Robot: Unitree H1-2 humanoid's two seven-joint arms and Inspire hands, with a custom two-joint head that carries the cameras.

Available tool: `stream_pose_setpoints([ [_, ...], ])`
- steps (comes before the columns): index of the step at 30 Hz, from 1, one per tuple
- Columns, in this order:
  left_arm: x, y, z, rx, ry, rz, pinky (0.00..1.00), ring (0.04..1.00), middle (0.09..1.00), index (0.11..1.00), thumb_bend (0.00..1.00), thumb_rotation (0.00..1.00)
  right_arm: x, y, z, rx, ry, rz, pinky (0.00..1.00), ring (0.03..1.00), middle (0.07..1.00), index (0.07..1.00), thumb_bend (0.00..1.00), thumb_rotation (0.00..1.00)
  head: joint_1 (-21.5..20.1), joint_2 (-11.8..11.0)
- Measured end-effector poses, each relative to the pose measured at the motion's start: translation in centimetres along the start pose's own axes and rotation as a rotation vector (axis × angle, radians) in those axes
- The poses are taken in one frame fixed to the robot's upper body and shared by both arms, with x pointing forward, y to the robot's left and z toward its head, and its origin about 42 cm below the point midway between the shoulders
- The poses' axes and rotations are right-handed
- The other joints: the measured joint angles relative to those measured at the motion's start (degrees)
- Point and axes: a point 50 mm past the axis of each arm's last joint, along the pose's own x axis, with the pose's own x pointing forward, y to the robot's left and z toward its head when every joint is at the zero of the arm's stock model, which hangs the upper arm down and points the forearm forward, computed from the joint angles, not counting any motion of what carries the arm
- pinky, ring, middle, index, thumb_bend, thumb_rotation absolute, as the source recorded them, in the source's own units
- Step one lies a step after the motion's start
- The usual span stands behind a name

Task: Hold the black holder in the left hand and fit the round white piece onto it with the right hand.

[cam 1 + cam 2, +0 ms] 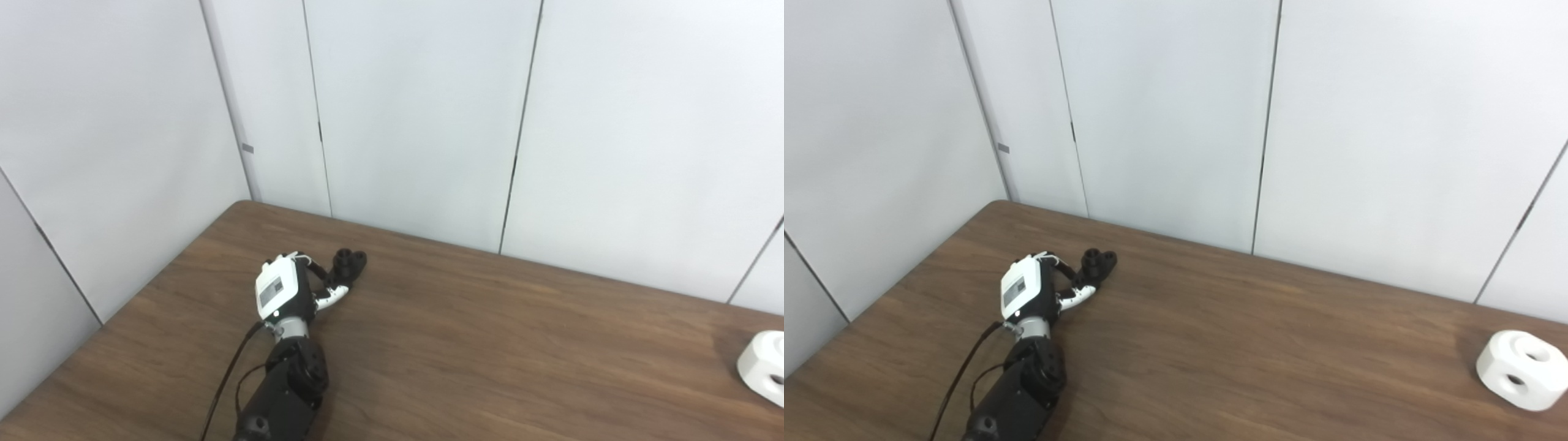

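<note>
Black holder (348, 262) at left hand (286, 293) fingertips (held); white piece (1521, 369) far rt.

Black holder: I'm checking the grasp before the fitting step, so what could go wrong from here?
The left robot hand holds the black holder between its thumb and fingers, so it may tilt in the grip. The round white piece lies far off at the table's right edge, and no right hand is in view.

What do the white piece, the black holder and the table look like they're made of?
White piece: likely matte plastic, with uniform colour, chamfered edges and round holes. Black holder: probably dull black plastic; too small to be sure. Table: dark wood-grain surface with a faint sheen, perhaps laminate.
</note>
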Motion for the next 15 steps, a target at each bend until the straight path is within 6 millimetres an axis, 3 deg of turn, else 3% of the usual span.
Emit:
stream_pose_setpoints([
  [7, -0.9, 0.5, 0.6, 0.067, -0.087, -0.059, 1.0, 0.908, 0.853, 0.481, 0.52, 0.05, 0.0, 0.1, -0.1, -0.009, -0.004, 0.002, 1.0, 0.999, 0.967, 1.0, 0.75, 0.85, -1.4, -0.1],
  [15, -2.4, 0.4, 2.6, 0.101, -0.165, -0.134, 1.0, 0.917, 0.879, 0.481, 0.52, 0.05, 0.2, 0.3, -0.2, -0.023, -0.013, 0.008, 0.99, 0.992, 0.966, 1.0, 0.74, 0.86, -2.4, -0.2],
])
